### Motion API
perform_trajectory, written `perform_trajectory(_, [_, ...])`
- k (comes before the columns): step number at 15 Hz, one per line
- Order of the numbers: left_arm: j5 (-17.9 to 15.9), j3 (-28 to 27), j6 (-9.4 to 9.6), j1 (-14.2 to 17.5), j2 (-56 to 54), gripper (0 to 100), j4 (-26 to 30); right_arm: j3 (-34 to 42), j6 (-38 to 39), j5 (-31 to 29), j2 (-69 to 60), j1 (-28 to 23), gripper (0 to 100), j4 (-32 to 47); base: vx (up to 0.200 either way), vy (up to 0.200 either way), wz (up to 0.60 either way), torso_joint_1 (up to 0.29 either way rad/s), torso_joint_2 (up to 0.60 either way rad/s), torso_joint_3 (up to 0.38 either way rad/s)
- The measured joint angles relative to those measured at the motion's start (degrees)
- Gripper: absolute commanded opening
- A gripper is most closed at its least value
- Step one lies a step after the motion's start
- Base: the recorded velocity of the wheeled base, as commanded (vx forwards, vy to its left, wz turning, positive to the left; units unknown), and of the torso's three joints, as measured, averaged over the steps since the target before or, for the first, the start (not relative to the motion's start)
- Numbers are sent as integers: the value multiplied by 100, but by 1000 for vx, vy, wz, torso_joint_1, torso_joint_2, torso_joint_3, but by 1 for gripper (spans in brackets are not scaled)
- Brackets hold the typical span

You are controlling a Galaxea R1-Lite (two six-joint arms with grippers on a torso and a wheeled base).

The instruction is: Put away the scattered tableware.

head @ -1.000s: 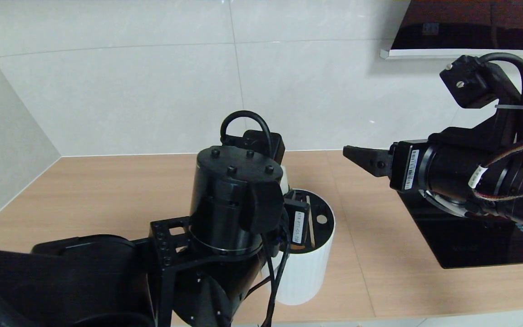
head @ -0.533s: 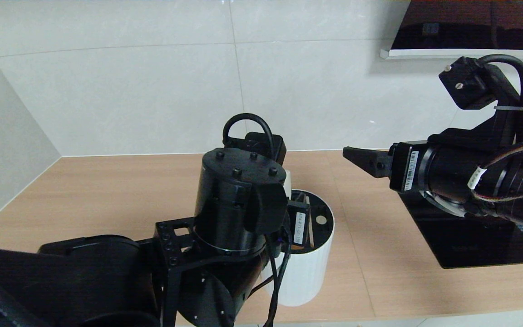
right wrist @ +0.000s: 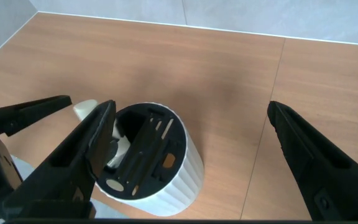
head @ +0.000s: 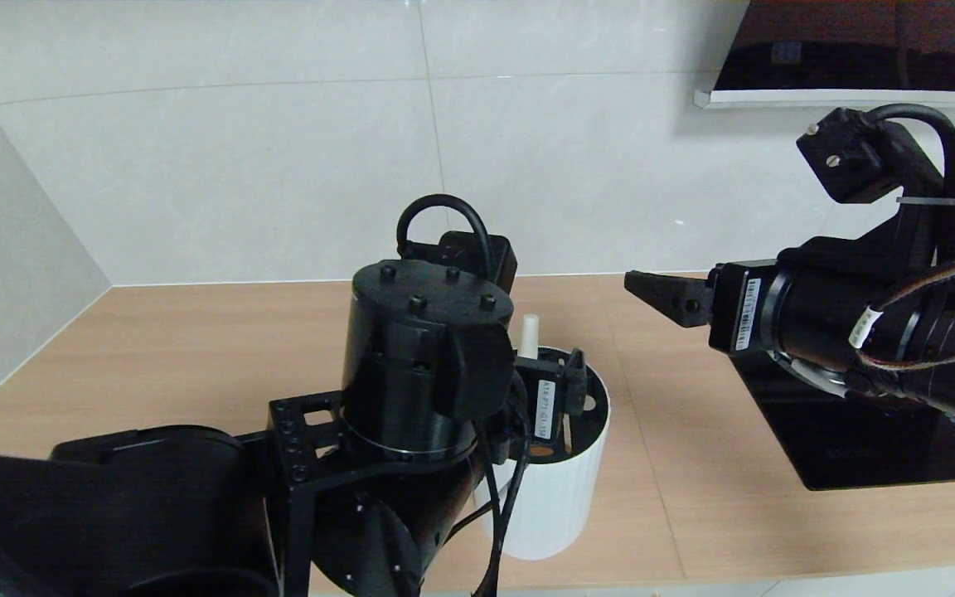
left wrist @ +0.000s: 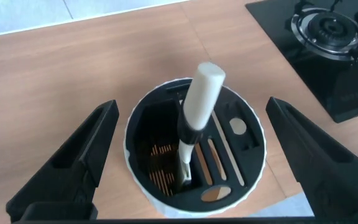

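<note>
One white ribbed holder stands near the front edge of the surface. Its black slotted insert carries one white-handled utensil, which leans in a slot with the handle poking above the rim. There are two arms and one black cooktop.

The left fingers hang spread wide over the holder, one on each side of the handle, gripping nothing. The right fingers are also spread wide and empty, held above the surface between the holder and the cooktop, which lies toward the right end with a burner on it. White wall tiles run along the back edge. In the head view, the left wrist covers the near left part of the holder's top.

Since half a second ago the left wrist has drawn slightly away from the holder, uncovering the handle tip. The right arm has barely shifted.
</note>
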Motion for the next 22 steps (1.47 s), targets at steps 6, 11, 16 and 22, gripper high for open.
perform_trajectory(6, [-319,35,-55,127,-990,100,-134,16,-5,-35,-77,-149,100,-37,0,0,0,0,0,0])
perform_trajectory(11, [-1112,778,260,1265,-2884,100,215,758,-22,-54,-940,-502,100,-11,0,0,0,0,0,0])
perform_trajectory(16, [-1724,1957,347,2434,-5099,100,1076,2522,-123,296,-2850,-1510,100,13,0,0,0,0,0,0])
perform_trajectory(22, [-2181,2316,347,3679,-7674,100,3894,3163,-763,699,-5587,-2621,100,1431,0,0,0,0,0,0])
